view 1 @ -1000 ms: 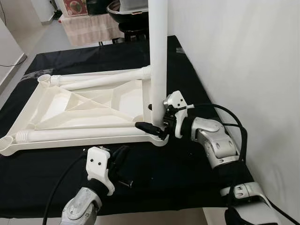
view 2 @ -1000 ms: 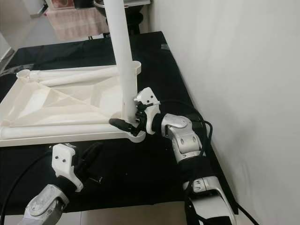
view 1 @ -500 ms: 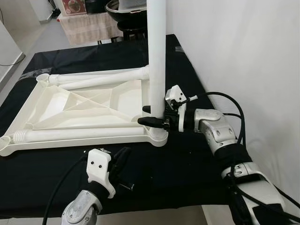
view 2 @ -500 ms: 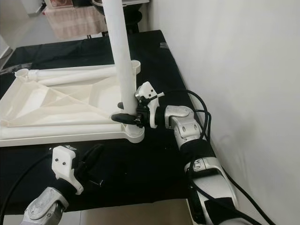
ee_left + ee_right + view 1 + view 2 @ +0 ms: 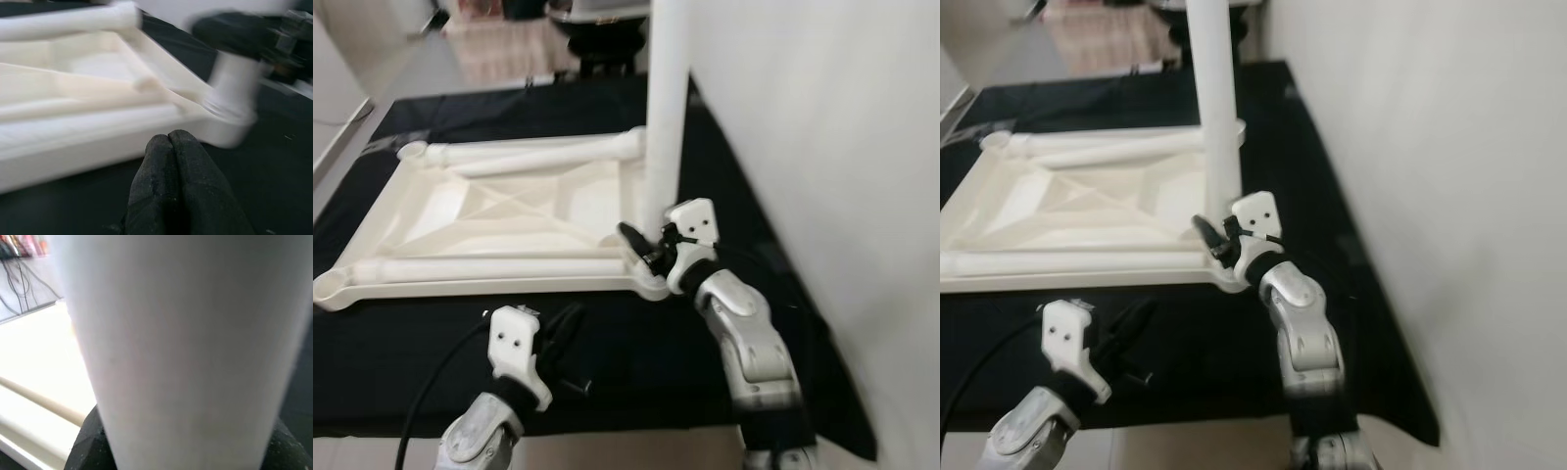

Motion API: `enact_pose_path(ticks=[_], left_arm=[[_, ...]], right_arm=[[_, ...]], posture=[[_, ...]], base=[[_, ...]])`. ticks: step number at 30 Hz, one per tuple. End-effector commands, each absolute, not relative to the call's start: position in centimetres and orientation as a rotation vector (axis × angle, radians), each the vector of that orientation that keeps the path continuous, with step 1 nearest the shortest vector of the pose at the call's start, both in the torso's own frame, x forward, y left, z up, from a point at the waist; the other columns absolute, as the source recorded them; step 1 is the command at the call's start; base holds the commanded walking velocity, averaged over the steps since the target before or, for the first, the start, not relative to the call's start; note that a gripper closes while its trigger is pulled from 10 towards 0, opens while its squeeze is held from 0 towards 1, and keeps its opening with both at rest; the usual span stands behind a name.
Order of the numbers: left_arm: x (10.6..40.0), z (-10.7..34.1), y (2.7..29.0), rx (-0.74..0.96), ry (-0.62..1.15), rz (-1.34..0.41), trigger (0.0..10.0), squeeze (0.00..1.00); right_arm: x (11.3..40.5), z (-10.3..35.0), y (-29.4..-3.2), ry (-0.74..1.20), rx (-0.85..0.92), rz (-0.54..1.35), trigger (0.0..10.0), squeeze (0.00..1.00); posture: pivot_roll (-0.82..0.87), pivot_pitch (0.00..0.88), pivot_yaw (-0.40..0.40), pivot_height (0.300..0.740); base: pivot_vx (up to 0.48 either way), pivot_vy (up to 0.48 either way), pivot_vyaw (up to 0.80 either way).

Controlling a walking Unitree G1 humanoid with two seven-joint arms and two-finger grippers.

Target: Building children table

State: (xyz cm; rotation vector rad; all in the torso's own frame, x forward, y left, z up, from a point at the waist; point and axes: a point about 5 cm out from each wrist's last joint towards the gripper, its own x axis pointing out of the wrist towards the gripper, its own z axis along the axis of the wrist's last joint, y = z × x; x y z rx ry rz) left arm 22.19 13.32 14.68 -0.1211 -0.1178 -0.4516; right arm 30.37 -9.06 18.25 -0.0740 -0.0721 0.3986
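Right claw [image 5: 644,250] clamped on upright leg [image 5: 666,117] at tabletop [image 5: 499,211] corner — keep vertical, press down; left claw [image 5: 171,147] closed.

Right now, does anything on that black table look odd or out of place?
Nothing looks broken or spilled. The white tabletop lies upside down, one leg upright at its near corner with the right gripper at its base; three legs lie flat.

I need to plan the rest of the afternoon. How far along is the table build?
One white leg stands upright in the near right corner socket of the upside-down tabletop. The right gripper holds that leg at its base. Three legs still lie flat on the tabletop, including one along the near edge. The left gripper hovers shut over the black cloth.
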Motion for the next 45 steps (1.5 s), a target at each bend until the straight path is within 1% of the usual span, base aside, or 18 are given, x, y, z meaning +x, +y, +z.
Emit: enact_pose_path(ticks=[1,4,5,6,10,11,12,14,16,18,19,20,31,32,36,41,44,45], left_arm=[[22.3,14.0,13.6,-0.113,-0.086,-0.454,10.0,0.00],[22.7,13.9,13.5,-0.119,-0.082,-0.460,10.0,0.00],[22.9,13.9,13.5,-0.117,-0.084,-0.453,10.0,0.00],[22.9,13.9,13.6,-0.118,-0.087,-0.442,10.0,0.00],[22.9,13.9,13.6,-0.118,-0.087,-0.442,10.0,0.00],[23.0,13.9,13.6,-0.119,-0.090,-0.434,10.0,0.00],[23.0,13.9,13.6,-0.121,-0.091,-0.430,10.0,0.00],[23.0,13.9,13.6,-0.121,-0.091,-0.430,10.0,0.00],[23.1,13.9,13.5,-0.125,-0.091,-0.434,10.0,0.00],[23.1,13.9,13.5,-0.125,-0.091,-0.434,10.0,0.00],[23.1,13.9,13.4,-0.127,-0.089,-0.438,10.0,0.00],[23.0,13.8,13.4,-0.129,-0.089,-0.442,10.0,0.00],[22.3,14.0,13.2,-0.126,-0.089,-0.445,10.0,0.00],[22.2,14.0,13.1,-0.124,-0.088,-0.445,10.0,0.00],[22.0,14.0,13.0,-0.120,-0.085,-0.445,10.0,0.00],[21.9,13.9,13.0,-0.119,-0.086,-0.444,10.0,0.00],[21.8,13.9,12.9,-0.117,-0.086,-0.443,10.0,0.00],[21.8,13.8,12.9,-0.117,-0.086,-0.442,10.0,0.00]], right_arm=[[30.6,15.0,-9.5,0.120,-0.066,0.382,0.0,0.00],[31.3,14.4,-8.9,0.141,-0.081,0.438,0.0,0.00],[31.9,14.1,-8.4,0.143,-0.095,0.478,3.6,0.00],[32.2,14.3,-8.1,0.141,-0.092,0.517,10.0,0.00],[32.2,14.3,-8.1,0.141,-0.092,0.517,10.0,0.00],[32.3,14.6,-7.7,0.130,-0.088,0.596,10.0,0.89],[32.5,15.1,-7.4,0.114,-0.072,0.705,10.0,1.00],[32.5,15.1,-7.4,0.114,-0.072,0.705,10.0,1.00],[32.1,17.3,-7.3,0.040,-0.086,0.928,10.0,1.00],[32.1,17.3,-7.3,0.040,-0.086,0.928,10.0,1.00],[32.1,18.0,-7.5,0.017,-0.114,1.019,10.0,0.87],[32.6,18.6,-7.8,0.007,-0.126,1.110,10.0,0.00],[35.9,21.9,-8.0,0.001,-0.095,1.334,10.0,0.00],[36.0,21.9,-8.1,0.025,-0.103,1.371,0.0,0.00],[35.9,21.4,-8.7,0.096,-0.146,1.465,0.0,0.00],[36.1,21.1,-9.3,0.127,-0.164,1.471,0.0,0.00],[36.6,20.3,-10.6,0.138,-0.186,1.374,0.0,0.00],[36.9,19.4,-11.1,0.147,-0.212,1.260,0.0,0.00]], posture=[[-0.05,0.220,0.078,0.740],[-0.03,0.210,0.070,0.740],[-0.03,0.198,0.062,0.740],[-0.03,0.194,0.061,0.740],[-0.03,0.194,0.061,0.740],[-0.03,0.186,0.056,0.740],[-0.02,0.183,0.050,0.740],[-0.02,0.183,0.050,0.740],[-0.02,0.179,0.055,0.740],[-0.02,0.179,0.055,0.740],[-0.02,0.179,0.055,0.740],[-0.01,0.180,0.055,0.740],[0.04,0.204,0.050,0.740],[0.05,0.204,0.050,0.740],[0.06,0.205,0.046,0.740],[0.05,0.202,0.043,0.740],[0.05,0.198,0.039,0.740],[0.04,0.198,0.035,0.740]], base=[[0.000,0.000,0.00],[0.000,0.000,0.00],[0.000,0.000,0.00],[0.000,0.000,0.00],[0.000,0.000,0.00],[0.000,0.000,0.00],[0.000,0.000,0.00],[0.000,0.000,0.00],[0.000,0.000,0.00],[0.000,0.000,0.00],[0.000,0.000,0.00],[0.000,0.000,0.00],[0.000,0.000,0.00],[0.000,0.000,0.00],[0.000,0.000,0.00],[0.000,0.000,0.00],[0.000,0.000,0.00],[0.000,0.000,0.00]])
